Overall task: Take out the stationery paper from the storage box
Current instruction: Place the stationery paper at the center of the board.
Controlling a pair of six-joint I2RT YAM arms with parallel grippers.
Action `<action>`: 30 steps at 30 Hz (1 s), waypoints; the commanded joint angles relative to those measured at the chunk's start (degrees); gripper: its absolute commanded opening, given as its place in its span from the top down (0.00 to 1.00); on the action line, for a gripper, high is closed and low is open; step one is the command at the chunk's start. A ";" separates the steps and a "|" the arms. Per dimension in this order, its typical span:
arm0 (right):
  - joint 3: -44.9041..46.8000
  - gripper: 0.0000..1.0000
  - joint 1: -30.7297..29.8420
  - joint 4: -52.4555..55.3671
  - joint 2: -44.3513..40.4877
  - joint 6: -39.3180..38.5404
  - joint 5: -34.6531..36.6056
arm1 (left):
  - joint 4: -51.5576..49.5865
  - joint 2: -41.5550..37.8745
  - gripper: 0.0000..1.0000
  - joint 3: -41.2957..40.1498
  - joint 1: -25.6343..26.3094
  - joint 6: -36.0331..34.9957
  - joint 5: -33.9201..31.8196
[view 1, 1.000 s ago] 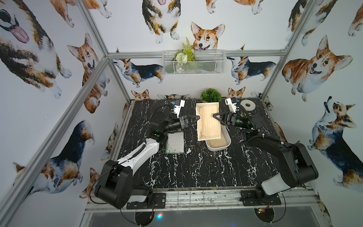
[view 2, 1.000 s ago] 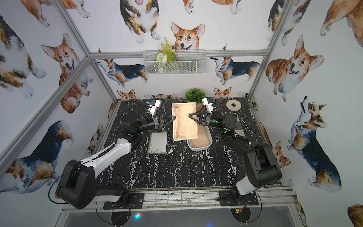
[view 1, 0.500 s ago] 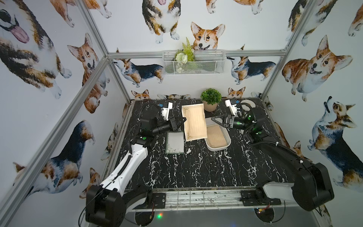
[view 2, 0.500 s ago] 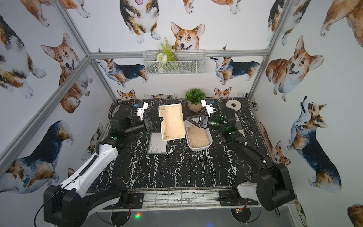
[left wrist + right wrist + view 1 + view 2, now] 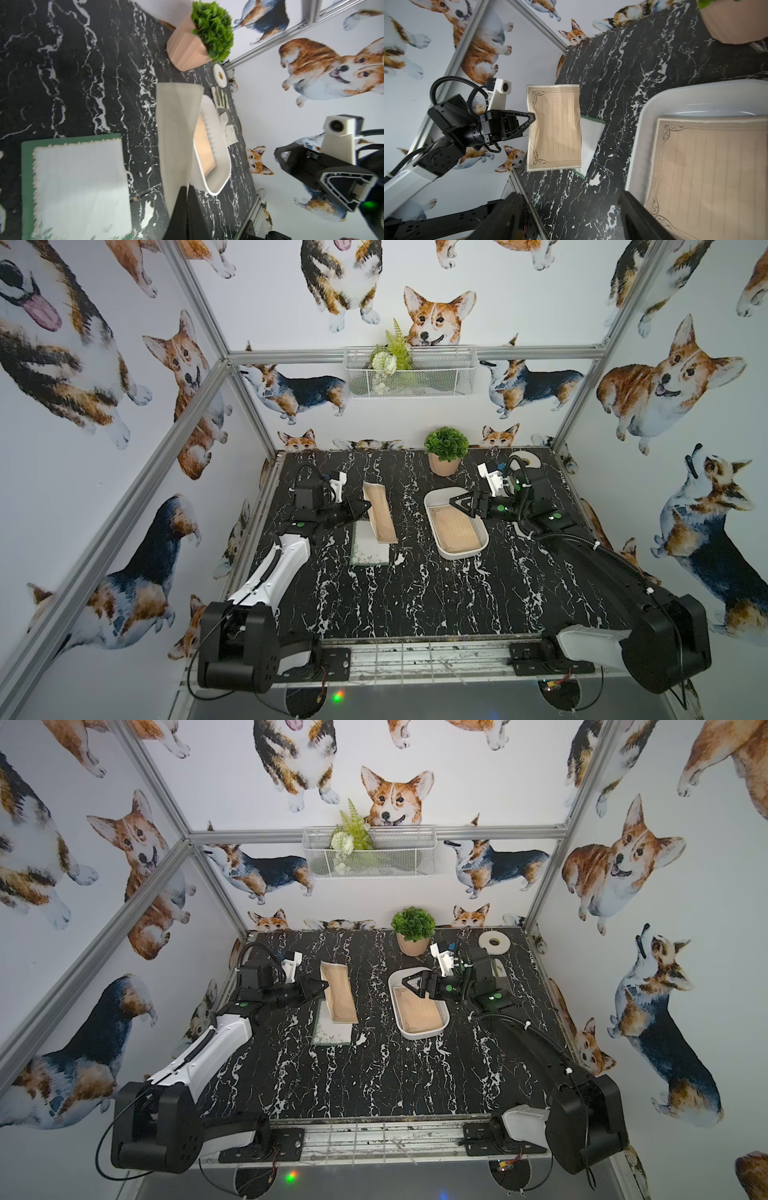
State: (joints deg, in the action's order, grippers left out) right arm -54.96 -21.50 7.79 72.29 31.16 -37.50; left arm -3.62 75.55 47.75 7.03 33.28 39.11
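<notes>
The storage box [image 5: 461, 556] [image 5: 419, 1036] is a shallow white tray right of the table's middle. A tan ruled stationery paper [image 5: 455, 531] [image 5: 708, 172] lies flat in it. My left gripper [image 5: 365, 506] [image 5: 188, 187] is shut on one edge of another tan sheet [image 5: 380, 514] [image 5: 555, 126]. That sheet hangs tilted above a white green-bordered sheet [image 5: 370, 547] [image 5: 81, 182] lying on the table left of the box. My right gripper [image 5: 451, 502] [image 5: 569, 197] is open over the box's far end, with nothing between its fingers.
A potted plant [image 5: 445, 450] stands at the back of the black marble table. A white tape roll [image 5: 494, 940] lies in the back right corner, and a grey-and-white glove [image 5: 220, 97] lies beyond the box. A wire basket [image 5: 409, 373] hangs on the back wall.
Both grippers held the tan sheet over the box; the right one let go and opened. The left arm carried the sheet leftwards to above the green-bordered sheet.
</notes>
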 commanded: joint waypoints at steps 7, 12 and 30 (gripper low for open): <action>-3.20 0.22 -1.07 13.38 3.23 -8.46 11.74 | 0.48 5.40 1.00 -2.39 -0.16 -2.06 -4.35; -5.78 0.22 -2.45 18.60 7.51 -11.80 17.89 | -5.61 5.76 0.91 -1.02 -0.07 -4.47 -10.97; -19.36 0.25 -6.00 27.10 27.58 -17.57 35.37 | -17.87 -4.55 0.38 -0.43 0.55 -4.89 -37.84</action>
State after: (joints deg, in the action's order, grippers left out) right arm -72.77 -27.09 32.40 98.37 15.20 -5.63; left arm -19.99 72.44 47.68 7.57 28.10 6.83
